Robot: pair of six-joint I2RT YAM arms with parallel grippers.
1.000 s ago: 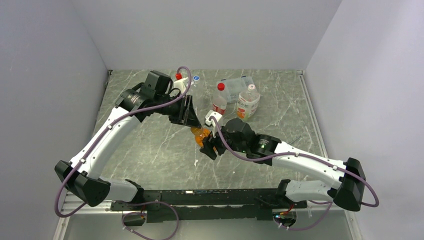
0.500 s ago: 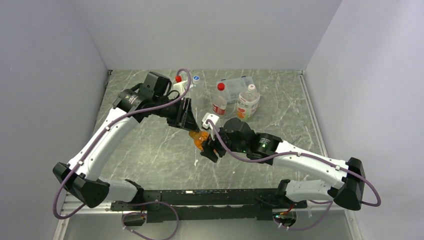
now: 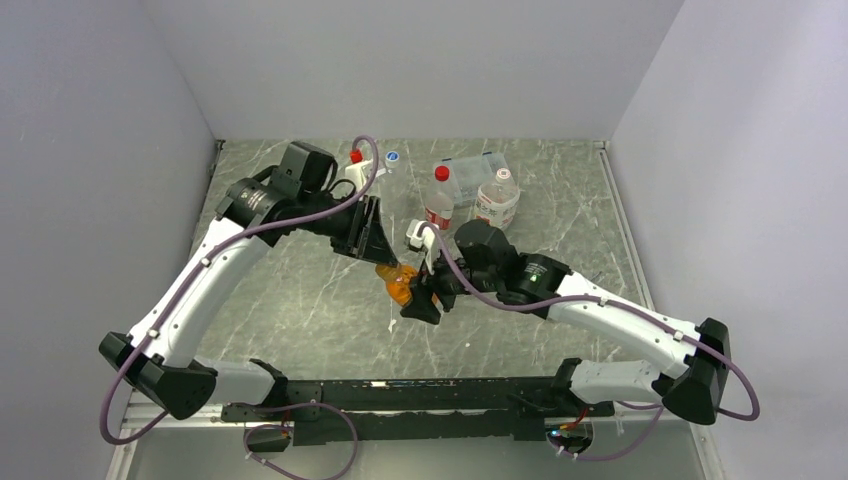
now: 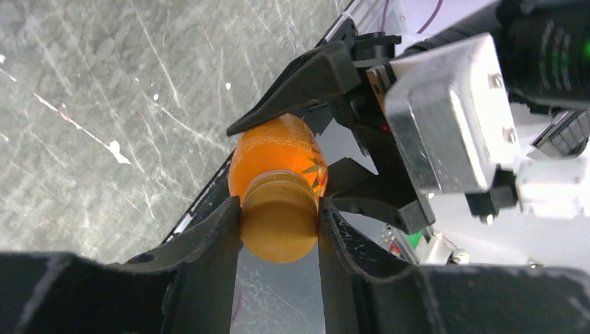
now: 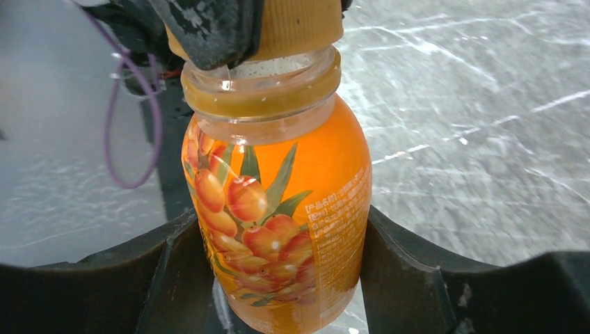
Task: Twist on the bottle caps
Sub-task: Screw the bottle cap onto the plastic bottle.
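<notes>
Orange cap (image 4: 280, 226) pinched in left jaws, seated on the mouth of the squat orange bottle (image 5: 278, 229) clamped in right jaws above the bench (image 3: 310, 300), neck axis toward eleven o'clock, seemingly not yet threaded down.

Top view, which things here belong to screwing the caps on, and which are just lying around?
Job in hand: orange bottle, orange cap, red-capped bottle, white-labelled bottle, blue cap.
Lying about: clear compartment box.
</notes>
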